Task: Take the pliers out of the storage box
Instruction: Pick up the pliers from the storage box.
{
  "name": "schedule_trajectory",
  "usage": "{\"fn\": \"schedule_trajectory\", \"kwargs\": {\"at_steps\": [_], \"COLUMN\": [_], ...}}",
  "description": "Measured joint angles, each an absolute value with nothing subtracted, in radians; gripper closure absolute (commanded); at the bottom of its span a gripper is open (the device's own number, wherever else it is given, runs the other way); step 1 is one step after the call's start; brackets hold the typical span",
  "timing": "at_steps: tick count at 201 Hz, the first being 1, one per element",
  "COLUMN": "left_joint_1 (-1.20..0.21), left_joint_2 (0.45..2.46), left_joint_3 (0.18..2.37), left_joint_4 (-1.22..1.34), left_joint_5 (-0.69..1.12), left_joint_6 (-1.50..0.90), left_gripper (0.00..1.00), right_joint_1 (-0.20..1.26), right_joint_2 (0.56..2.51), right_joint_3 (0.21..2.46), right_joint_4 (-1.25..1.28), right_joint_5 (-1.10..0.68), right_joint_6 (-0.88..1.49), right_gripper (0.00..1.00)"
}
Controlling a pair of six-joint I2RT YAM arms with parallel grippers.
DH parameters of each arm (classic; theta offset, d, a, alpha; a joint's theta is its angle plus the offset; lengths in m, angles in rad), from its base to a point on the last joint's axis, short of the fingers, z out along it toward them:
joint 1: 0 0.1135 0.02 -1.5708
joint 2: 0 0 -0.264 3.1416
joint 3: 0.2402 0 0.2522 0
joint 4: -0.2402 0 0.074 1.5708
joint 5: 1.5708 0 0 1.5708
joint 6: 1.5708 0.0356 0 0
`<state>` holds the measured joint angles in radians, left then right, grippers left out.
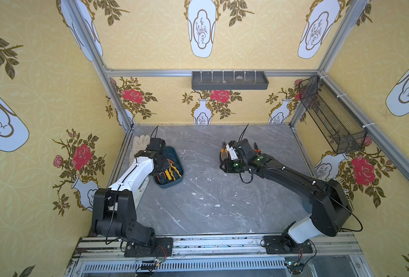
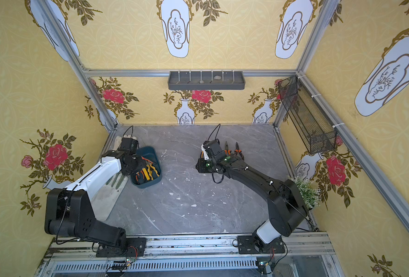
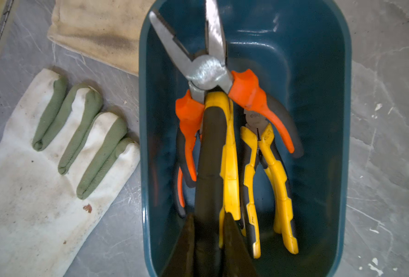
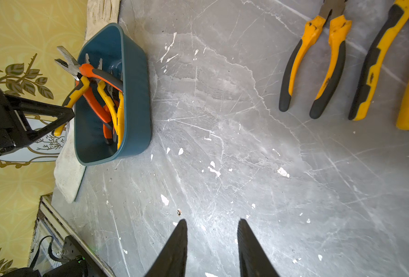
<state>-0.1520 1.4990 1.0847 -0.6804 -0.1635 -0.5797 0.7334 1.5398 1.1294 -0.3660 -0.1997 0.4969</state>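
Note:
The dark teal storage box (image 1: pixel 175 153) (image 3: pixel 318 120) stands at the table's left and holds several pliers. My left gripper (image 3: pixel 209 215) reaches into it and is shut on one yellow-and-black handle (image 3: pixel 213 156). That handle runs up under the head of orange-handled pliers (image 3: pixel 246 93), whose grey jaws gape and stick up past the box rim (image 4: pixel 65 61). Smaller yellow pliers (image 3: pixel 268 172) lie beside them in the box. My right gripper (image 4: pixel 211 220) hangs open over bare table, nothing between its fingers. Two yellow-and-black pliers (image 4: pixel 313 67) lie on the table near it.
A white-and-green work glove (image 3: pixel 42 191) and a beige glove (image 3: pixel 97 31) lie left of the box, under my left arm. A grey divided tray (image 1: pixel 229 80) hangs on the back wall, a black mesh basket (image 1: pixel 330 115) on the right wall. A small plant (image 2: pixel 305 189) stands at the right.

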Motion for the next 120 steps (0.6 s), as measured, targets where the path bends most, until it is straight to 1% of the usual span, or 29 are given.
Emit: {"fn": "schedule_trajectory", "kwargs": {"at_steps": [120], "left_joint_1": [-0.154], "left_joint_2": [1.436], "left_joint_3": [1.105], "left_joint_4": [-0.69], "left_joint_5": [-0.11], "left_joint_6": [-0.588], "left_gripper": [1.0], "right_joint_1": [0.738], "right_joint_2": [1.53], "right_joint_3": [1.121], "right_joint_4": [-0.366], "right_joint_5": [-0.197], "right_joint_6": [0.497], "right_gripper": [0.64]}}
